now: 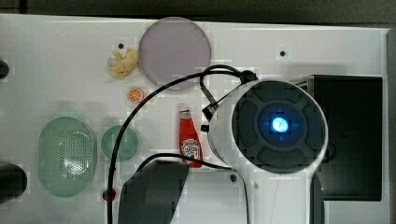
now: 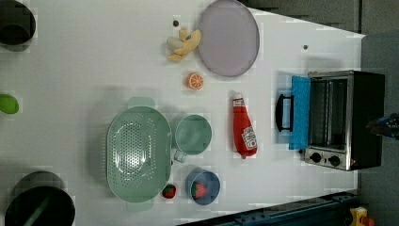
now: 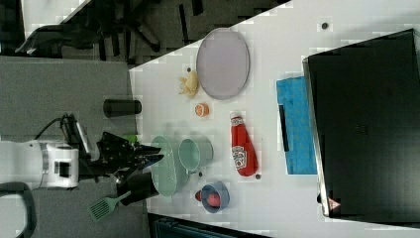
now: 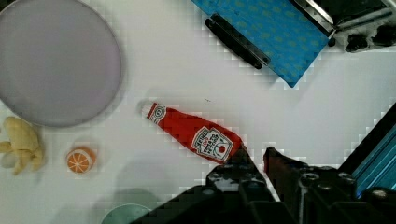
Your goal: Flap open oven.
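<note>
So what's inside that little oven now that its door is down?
Through the oven's opening in the left view, with the blue door folded flat, a wire rack shows and no food on it. The back of the cavity is too dark to judge.

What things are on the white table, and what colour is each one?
oven: one, black with silver front, blue door folded down flat, at the left view's right.
ketchup bottle: one, red, lying beside the oven door.
plate: one, pale purple, near the table's far edge.
banana: one, yellow, peeled, beside the plate.
orange slice: one, orange, below the banana.
colander: one, green.
cup: one, green, next to the colander.
bowl: one, blue, holding a strawberry.
gripper: one, black, fingers close together, holding nothing.
</note>
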Available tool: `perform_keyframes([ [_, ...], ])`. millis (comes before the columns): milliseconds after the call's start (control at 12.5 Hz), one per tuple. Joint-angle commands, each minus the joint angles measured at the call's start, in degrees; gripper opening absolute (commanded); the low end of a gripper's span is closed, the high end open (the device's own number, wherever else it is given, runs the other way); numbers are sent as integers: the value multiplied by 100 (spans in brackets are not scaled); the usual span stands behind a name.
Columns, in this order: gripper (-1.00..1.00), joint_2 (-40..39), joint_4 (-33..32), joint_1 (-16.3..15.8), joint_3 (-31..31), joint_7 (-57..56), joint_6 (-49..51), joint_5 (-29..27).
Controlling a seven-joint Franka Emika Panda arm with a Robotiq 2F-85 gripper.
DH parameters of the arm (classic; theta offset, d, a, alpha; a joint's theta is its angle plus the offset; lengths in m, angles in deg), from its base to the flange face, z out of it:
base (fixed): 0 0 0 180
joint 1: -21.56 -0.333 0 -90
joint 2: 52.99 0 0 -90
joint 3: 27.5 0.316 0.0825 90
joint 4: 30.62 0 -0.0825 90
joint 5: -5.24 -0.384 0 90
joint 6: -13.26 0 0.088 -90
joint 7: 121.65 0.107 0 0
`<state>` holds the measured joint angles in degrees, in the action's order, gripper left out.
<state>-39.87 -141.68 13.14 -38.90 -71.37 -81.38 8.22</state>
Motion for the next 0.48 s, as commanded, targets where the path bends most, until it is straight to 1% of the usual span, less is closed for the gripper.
perform_keyframes([
  [80, -65, 52, 43, -64, 105, 310, 48, -36],
  [480, -65, -29, 30, -64, 119, 311, 46, -35],
])
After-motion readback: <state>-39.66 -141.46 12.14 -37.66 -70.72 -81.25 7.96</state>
